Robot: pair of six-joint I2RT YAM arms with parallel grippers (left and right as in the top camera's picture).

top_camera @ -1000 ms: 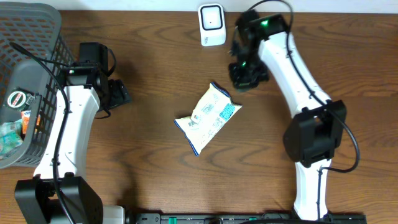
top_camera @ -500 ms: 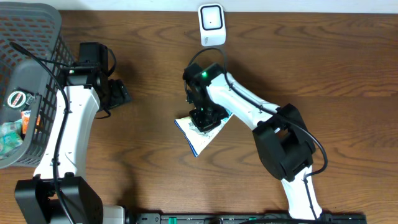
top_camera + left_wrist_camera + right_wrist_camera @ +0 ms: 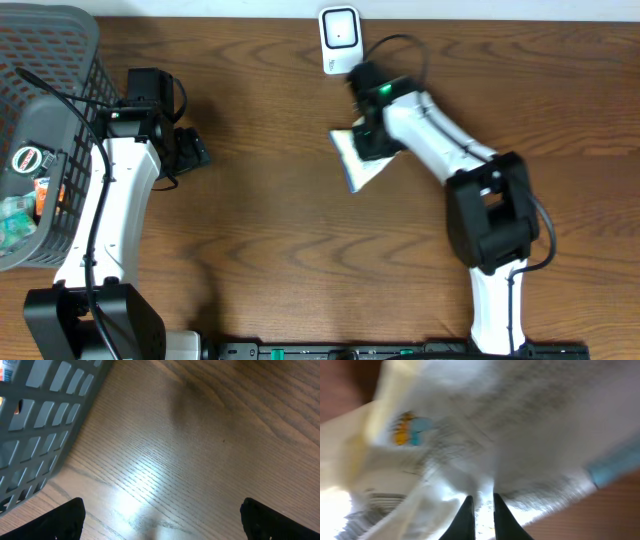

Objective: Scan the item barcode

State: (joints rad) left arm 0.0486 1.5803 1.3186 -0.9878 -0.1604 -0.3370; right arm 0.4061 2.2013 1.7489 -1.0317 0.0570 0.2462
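The item is a white snack bag with blue print [image 3: 352, 158]. It lies on the table under my right gripper [image 3: 372, 140], just below the white barcode scanner [image 3: 341, 40] at the table's far edge. In the right wrist view the bag [image 3: 495, 420] fills the frame, blurred, and the right gripper [image 3: 481, 502] is shut and presses on top of it. I cannot make out the barcode. My left gripper [image 3: 192, 150] stands open over bare wood beside the basket. The left gripper [image 3: 162, 517] shows only table between its fingers.
A grey plastic basket [image 3: 50, 60] with several packaged items stands at the far left, and its slatted wall [image 3: 50, 420] is close to my left gripper. The brown wooden table [image 3: 260, 260] stretches between the arms.
My right gripper swung from beside the scanner down to the bag at mid-table, pressed on it, and slid it up and right toward the scanner. The left arm has not moved.
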